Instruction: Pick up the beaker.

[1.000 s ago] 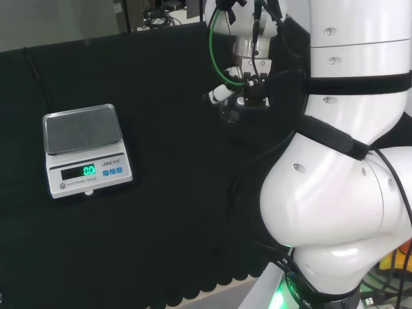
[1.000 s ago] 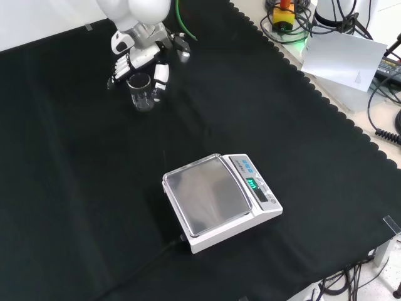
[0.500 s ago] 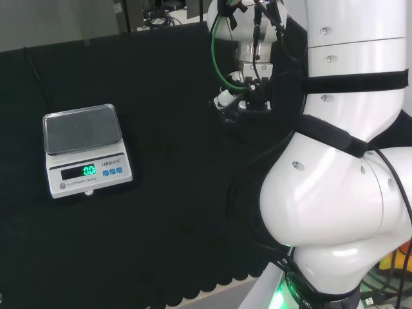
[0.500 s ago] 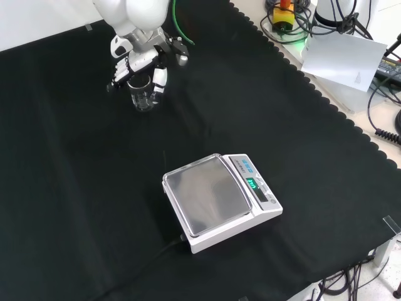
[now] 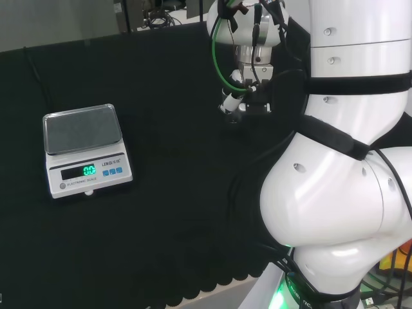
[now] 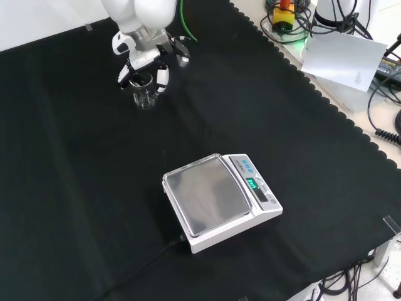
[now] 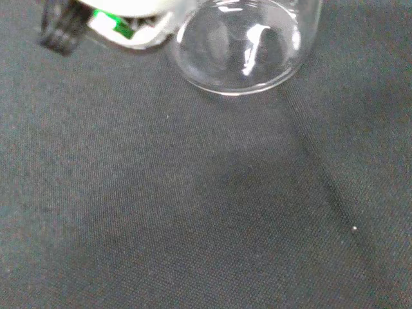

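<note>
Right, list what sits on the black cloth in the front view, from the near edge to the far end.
Scale → beaker → hand, its fingers curled round the beaker from above.

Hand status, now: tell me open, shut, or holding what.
Hand: fingers curled round the clear beaker, which looks still down on the black cloth.

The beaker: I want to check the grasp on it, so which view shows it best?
The front view: the whole clear beaker stands upright on the cloth, the hand closed around its top. The wrist view shows its round base close up. In the head view it cannot be made out.
</note>
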Available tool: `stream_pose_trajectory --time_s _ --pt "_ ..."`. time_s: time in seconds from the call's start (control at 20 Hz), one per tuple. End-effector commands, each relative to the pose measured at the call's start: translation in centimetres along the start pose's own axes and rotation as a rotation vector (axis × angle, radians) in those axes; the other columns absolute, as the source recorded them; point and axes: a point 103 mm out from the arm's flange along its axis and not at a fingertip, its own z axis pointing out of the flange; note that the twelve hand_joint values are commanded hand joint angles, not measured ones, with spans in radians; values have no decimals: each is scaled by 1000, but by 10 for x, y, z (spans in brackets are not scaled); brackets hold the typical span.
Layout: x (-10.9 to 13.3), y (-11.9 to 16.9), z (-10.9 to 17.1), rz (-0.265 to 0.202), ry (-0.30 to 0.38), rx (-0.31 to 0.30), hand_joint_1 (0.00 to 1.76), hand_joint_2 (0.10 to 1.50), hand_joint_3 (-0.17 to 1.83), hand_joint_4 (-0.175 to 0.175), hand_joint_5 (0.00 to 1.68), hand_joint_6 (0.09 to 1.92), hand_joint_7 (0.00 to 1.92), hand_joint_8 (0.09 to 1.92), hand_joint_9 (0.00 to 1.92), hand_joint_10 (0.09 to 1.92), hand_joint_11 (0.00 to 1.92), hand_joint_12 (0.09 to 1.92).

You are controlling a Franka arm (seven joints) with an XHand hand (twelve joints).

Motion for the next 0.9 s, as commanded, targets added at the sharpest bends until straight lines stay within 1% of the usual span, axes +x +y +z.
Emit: stream_pose_trajectory --time_s 0.05,0.15,0.2,0.3,0.45,0.75,0.9 --pt "2 1 -1 2 -8 -17 1159 702 795 -64 520 1384 610 1376 1011 1073 1247 823" --pt "2 1 -1 4 -10 -21 1113 906 555 -117 690 1380 637 1421 1023 1114 1304 776" --pt "2 1 -1 6 -8 -20 1100 982 445 -132 733 1370 643 1430 1024 1124 1317 761" --pt "2 0 -5 6 -5 -21 1091 1051 339 -146 765 1359 650 1439 1025 1134 1324 745" --pt "3 -2 -23 5 -1 -36 1092 1073 305 -154 774 1356 660 1446 1027 1139 1318 738" --pt "12 -17 -71 -17 3 -104 1103 1068 308 -174 783 1346 684 1463 1031 1155 1300 738" --pt "18 -25 -90 -28 -5 -130 1106 1064 313 -175 785 1344 692 1470 1034 1161 1292 737"
